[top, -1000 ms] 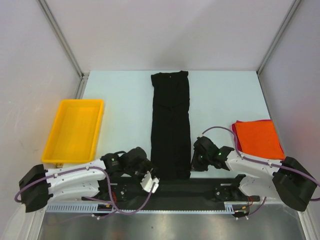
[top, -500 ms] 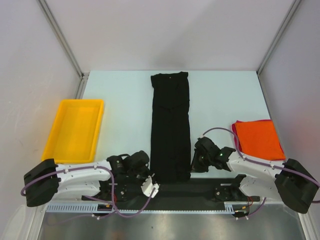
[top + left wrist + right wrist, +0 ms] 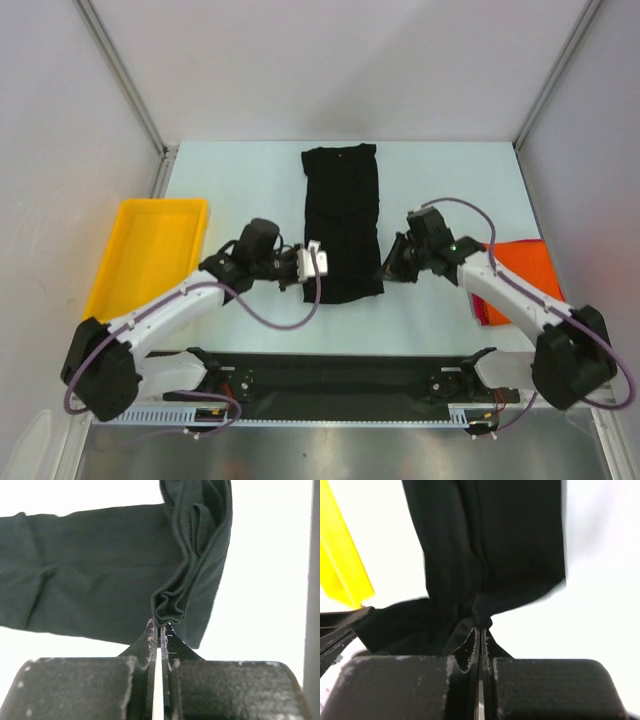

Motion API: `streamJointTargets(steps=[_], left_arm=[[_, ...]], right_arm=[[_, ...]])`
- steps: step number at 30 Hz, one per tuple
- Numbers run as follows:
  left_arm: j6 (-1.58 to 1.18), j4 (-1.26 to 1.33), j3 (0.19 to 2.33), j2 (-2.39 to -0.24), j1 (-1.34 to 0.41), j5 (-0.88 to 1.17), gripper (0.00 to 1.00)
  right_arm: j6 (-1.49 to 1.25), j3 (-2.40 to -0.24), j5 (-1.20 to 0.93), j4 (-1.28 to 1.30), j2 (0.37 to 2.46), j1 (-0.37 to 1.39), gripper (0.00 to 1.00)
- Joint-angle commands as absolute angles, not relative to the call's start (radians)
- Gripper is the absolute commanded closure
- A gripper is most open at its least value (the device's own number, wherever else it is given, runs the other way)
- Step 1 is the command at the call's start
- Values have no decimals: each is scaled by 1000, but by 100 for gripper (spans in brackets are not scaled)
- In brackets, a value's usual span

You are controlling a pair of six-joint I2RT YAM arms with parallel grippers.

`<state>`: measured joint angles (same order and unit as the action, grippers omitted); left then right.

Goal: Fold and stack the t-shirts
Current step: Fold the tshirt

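Top external view: both arms reach out over the table [image 3: 250, 190], wrists turned inward to face each other across the black t-shirt [image 3: 342, 200].
Left arm pose: rises from its base at the lower left and slants up and right, with the wrist level at the shirt's left side.
Left gripper [image 3: 312, 262]: jaws pinched together on the shirt's near left corner. The left wrist view shows a bunch of folded hem clamped right at the tips.
Right arm pose: stretches from the lower right up and left, crossing over the orange-red t-shirts [image 3: 525, 265].
Right gripper [image 3: 390, 268]: closed on the near right corner, with a gather of black cloth caught between its tips.
Black t-shirt: in the middle of the table, collar end at the far side, near end held up by both grippers.
Orange-red t-shirts: a folded stack at the right edge, partly hidden by the arm. A pink rim seems to show at its left side, though it is hard to tell.
Yellow tray [image 3: 150, 260]: on the left, apart from the shirt.
Change from a second ago: both wrists sat low by the near edge and the shirt was a long strip reaching them. Now they have carried its near end toward the far side, and the shirt looks much shorter.
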<state>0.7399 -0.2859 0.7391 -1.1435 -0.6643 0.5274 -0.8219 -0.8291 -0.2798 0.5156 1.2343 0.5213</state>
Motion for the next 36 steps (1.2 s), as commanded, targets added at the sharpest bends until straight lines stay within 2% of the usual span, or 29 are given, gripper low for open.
streamJointTargets(steps=[1, 9, 13, 24, 27, 28, 29, 30, 31, 32, 35, 36], left_arm=[[634, -279, 817, -1251, -563, 638, 100], [620, -299, 1066, -1583, -463, 572, 100], [598, -308, 1236, -1730, -417, 555, 100], [660, -354, 1449, -1950, -367, 517, 100], [638, -365, 1502, -2009, -350, 517, 100], [637, -371, 1518, -2022, -347, 509, 100], [631, -370, 1525, -2038, -342, 502, 98], [627, -368, 1531, -2046, -341, 496, 91], [621, -362, 1546, -2051, -341, 485, 80], [603, -357, 1560, -2059, -339, 474, 62], [524, -347, 1650, -2083, -330, 407, 47], [502, -353, 1679, -2089, -324, 379, 47]], right_arm=[[-689, -945, -354, 496, 1389, 454, 100], [-617, -1270, -371, 443, 1699, 328, 100], [-629, -1327, -406, 408, 1824, 285, 100], [-655, -1517, -462, 413, 2048, 242, 100], [-655, -1571, -460, 434, 2092, 242, 85], [-660, -1578, -454, 445, 2098, 242, 73], [-660, -1582, -450, 445, 2098, 236, 68], [-660, -1588, -422, 448, 2095, 233, 64], [-657, -1589, -401, 454, 2088, 227, 59], [-652, -1594, -376, 459, 2079, 218, 57], [-609, -1620, -240, 471, 2013, 221, 50], [-589, -1623, -151, 483, 1988, 233, 50]])
